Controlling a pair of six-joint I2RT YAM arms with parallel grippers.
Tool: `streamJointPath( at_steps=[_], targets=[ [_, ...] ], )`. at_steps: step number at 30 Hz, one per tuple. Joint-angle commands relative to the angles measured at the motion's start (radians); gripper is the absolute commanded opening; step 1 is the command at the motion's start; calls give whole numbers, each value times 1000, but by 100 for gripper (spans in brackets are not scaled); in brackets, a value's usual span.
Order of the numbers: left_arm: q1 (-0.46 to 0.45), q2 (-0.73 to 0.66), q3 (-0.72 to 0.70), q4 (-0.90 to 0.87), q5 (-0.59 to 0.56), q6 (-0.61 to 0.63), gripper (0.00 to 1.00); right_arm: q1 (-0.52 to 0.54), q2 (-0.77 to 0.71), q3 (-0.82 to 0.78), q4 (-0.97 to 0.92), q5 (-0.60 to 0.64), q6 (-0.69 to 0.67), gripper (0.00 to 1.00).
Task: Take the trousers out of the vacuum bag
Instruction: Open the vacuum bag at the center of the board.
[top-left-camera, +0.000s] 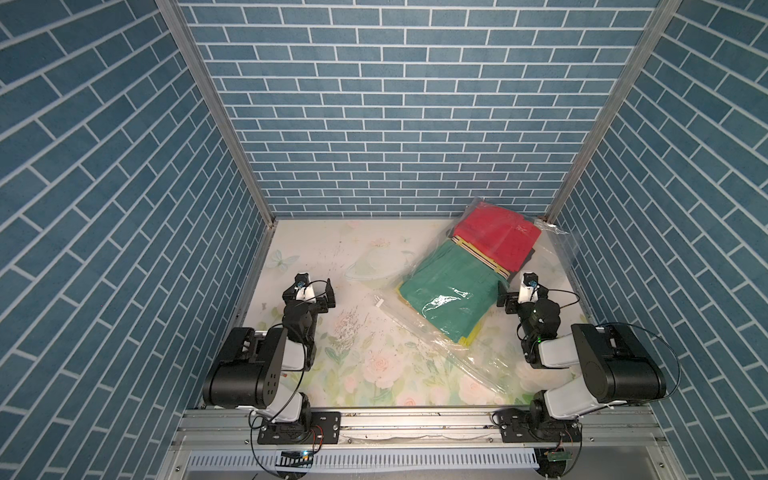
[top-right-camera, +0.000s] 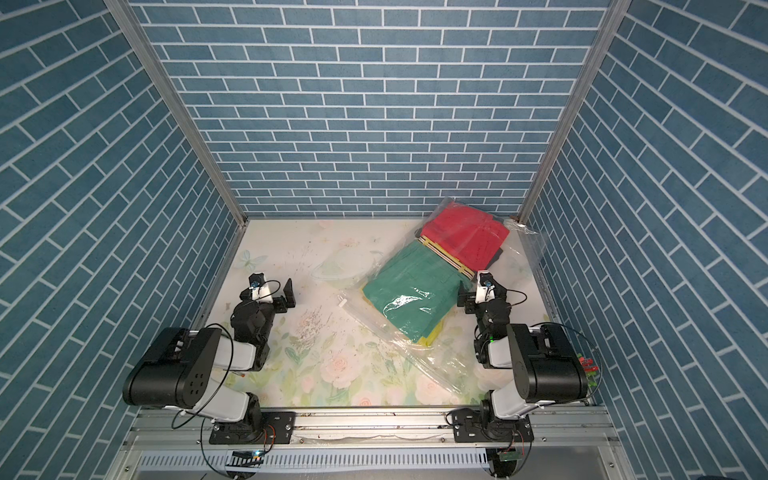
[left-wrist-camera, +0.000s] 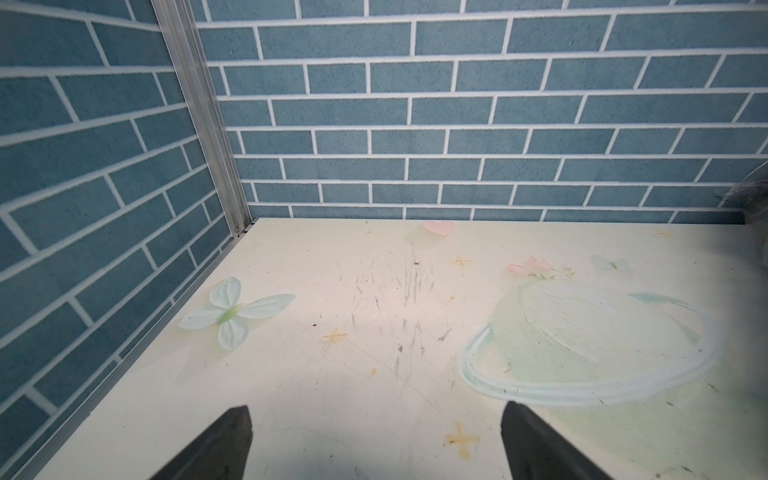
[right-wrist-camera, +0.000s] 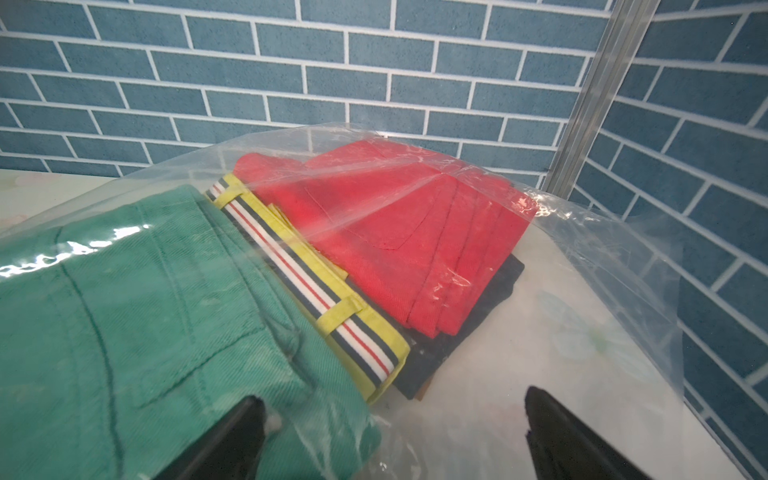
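Beside the vacuum bag, right pincer wide apart, empty, left pincer likewise over table.

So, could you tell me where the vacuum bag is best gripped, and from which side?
Probably at its flat, empty near end, from the robot's side. The vacuum bag bulges elsewhere over the green trousers and red trousers; this end lies thin on the table.
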Motion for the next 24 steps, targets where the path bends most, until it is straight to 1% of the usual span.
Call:
streamJointPath(
  at_steps=[1,5,7,11,13,15,18,20,21,22,24],
  targets=[
    [11,8,19,23,8,-1,100,-5,9,9,36,53,-1,99],
    [7,-10,26,1,12,7,100,-5,7,2,49,85,5,99],
    [1,-55,39,-55,6,12,99,-4,-37,-22,70,170,38,99],
    [-18,-155,79,-213,-41,10,99,0,-200,26,-152,234,53,99],
    [-50,-196,104,-296,-104,2,100,1,-285,86,-345,285,147,99],
    [-82,-230,149,-416,-146,-36,99,5,-358,127,-478,261,202,99],
    [-122,-271,248,-623,-118,-111,99,13,-442,203,-705,260,321,99],
    [-156,-287,310,-742,-83,-155,100,18,-490,246,-836,209,356,99],
    [-179,-295,342,-791,-57,-165,100,19,-519,257,-887,157,370,99],
    [-202,-304,368,-833,-32,-175,100,25,-552,255,-905,100,374,99],
    [-247,-329,394,-882,7,-190,99,53,-612,248,-940,44,394,99]
  ],
)
